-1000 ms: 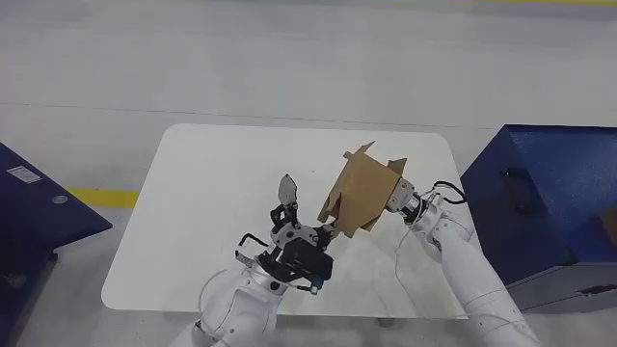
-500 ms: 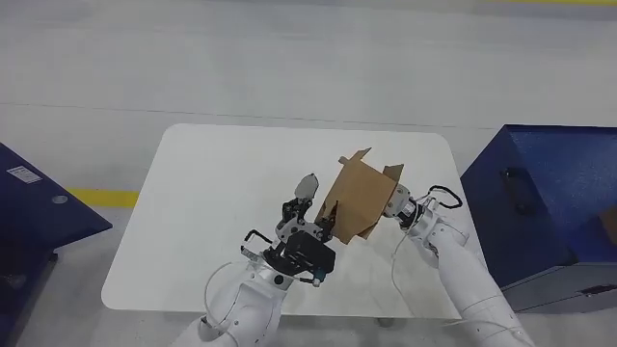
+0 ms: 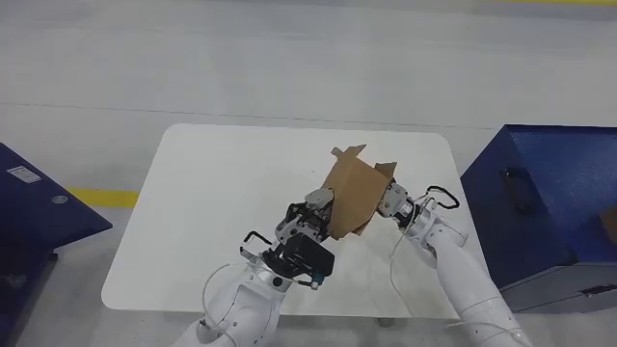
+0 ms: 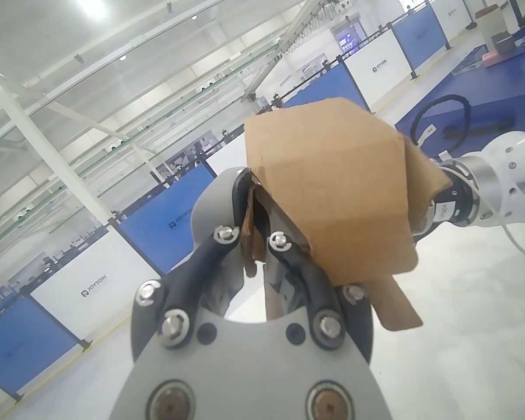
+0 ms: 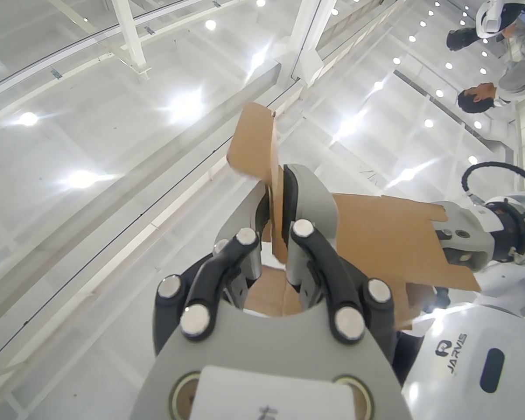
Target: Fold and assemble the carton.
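The left gripper (image 4: 250,204) has its jaws clenched on a flap edge of the brown carton (image 3: 355,193); the right gripper (image 5: 277,207) pinches a flap on the opposite side. The carton hangs tilted between both arms, above the right half of the white table (image 3: 193,222).

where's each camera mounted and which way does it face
top view: above the arms, looking down at the white table; left gripper and right gripper hold the carton.
left wrist view: on the left wrist, tilted up toward the ceiling; left gripper shut on the carton's edge.
right wrist view: on the right wrist, facing the ceiling; right gripper shut on its flap.
shared: both wrist views show the carton and ceiling.
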Robot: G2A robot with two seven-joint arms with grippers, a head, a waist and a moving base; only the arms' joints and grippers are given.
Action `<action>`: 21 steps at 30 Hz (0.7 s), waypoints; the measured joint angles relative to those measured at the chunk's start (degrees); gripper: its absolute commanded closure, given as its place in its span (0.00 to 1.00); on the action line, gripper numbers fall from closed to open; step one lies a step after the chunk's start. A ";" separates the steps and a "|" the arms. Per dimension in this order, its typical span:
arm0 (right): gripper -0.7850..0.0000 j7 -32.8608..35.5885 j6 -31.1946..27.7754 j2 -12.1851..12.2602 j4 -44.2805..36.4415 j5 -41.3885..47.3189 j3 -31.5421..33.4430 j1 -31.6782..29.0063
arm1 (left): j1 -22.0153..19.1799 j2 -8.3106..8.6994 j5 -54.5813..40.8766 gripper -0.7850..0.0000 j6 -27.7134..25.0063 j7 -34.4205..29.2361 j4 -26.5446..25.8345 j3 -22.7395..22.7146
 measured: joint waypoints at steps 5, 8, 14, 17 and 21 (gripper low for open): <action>0.00 -0.39 -3.46 1.04 4.58 -3.20 4.77 1.76 | 1.17 0.15 -0.34 1.00 -2.27 -1.31 -1.72 -1.72; 0.00 0.28 -7.33 1.94 6.84 -7.68 7.66 2.81 | 1.71 0.23 -3.70 1.00 -5.51 -2.95 -2.78 -3.15; 0.00 5.36 -19.14 4.03 4.77 -22.38 11.83 2.46 | 2.33 0.15 -15.63 1.00 -13.53 -5.11 -4.48 -5.63; 0.00 6.69 -28.83 4.65 1.34 -30.89 12.87 1.21 | 1.85 0.08 -23.56 1.00 -17.28 -6.89 -3.86 -7.03; 0.00 6.51 -30.76 4.64 1.56 -30.15 12.86 1.27 | 1.65 0.12 -22.71 1.00 -17.46 -7.41 -3.63 -7.24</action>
